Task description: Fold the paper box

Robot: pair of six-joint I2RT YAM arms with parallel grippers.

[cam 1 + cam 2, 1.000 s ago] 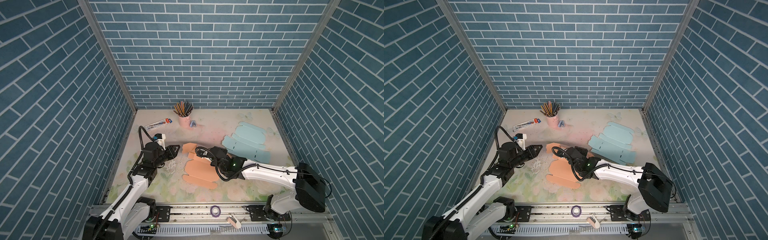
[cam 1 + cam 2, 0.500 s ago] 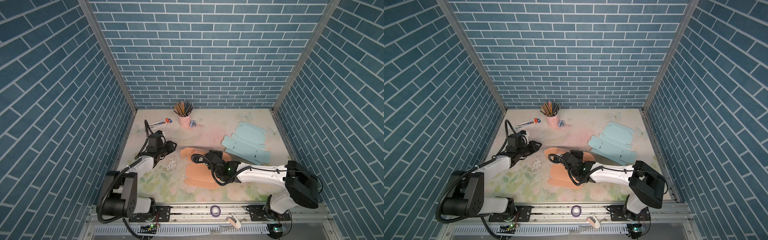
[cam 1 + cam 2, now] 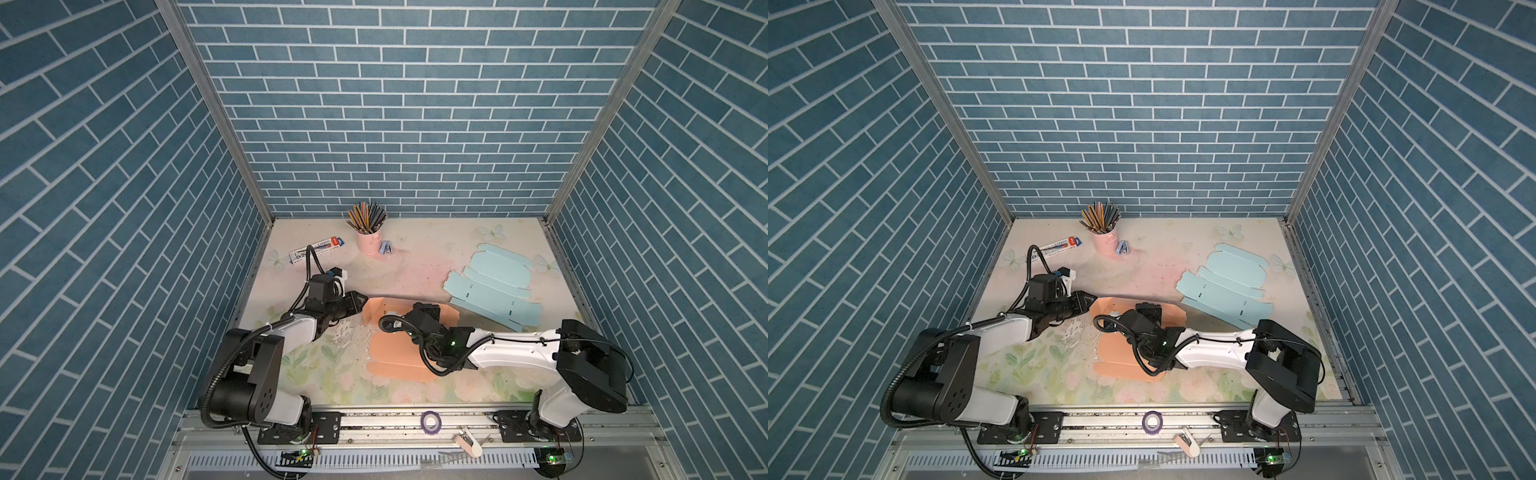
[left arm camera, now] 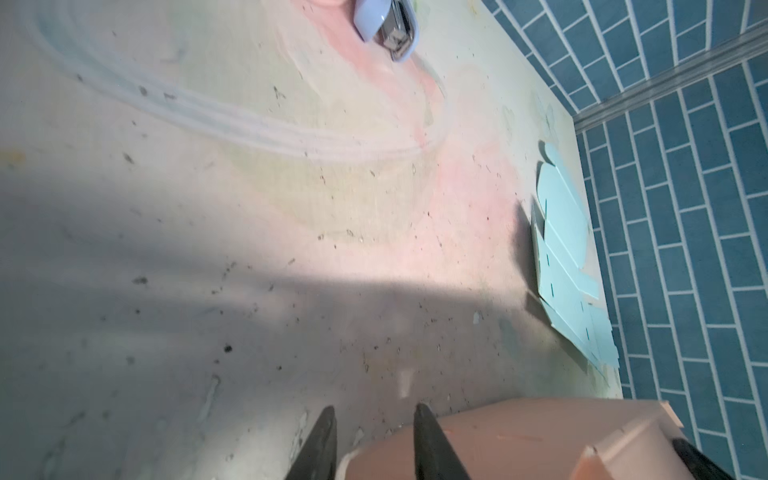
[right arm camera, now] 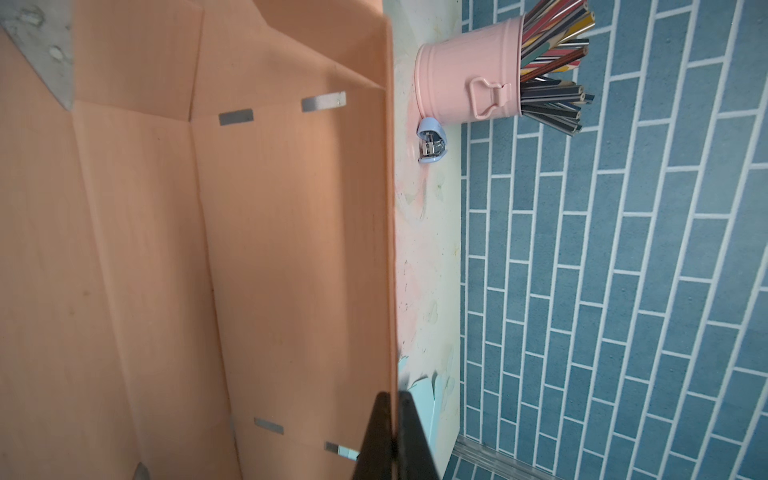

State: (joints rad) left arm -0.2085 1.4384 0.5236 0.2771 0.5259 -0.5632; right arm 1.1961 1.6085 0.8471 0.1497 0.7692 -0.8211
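Two-armed fold: clamps right pincer [image 5: 394,399] on raised wall edge of orange paper box [image 3: 395,345], likely light, thin, crease-prone; holds left pincer [image 4: 375,409] parted, empty, just beside its corner.

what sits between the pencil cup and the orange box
A small blue stapler beside the cup, then bare tabletop up to the orange box, in both top views.
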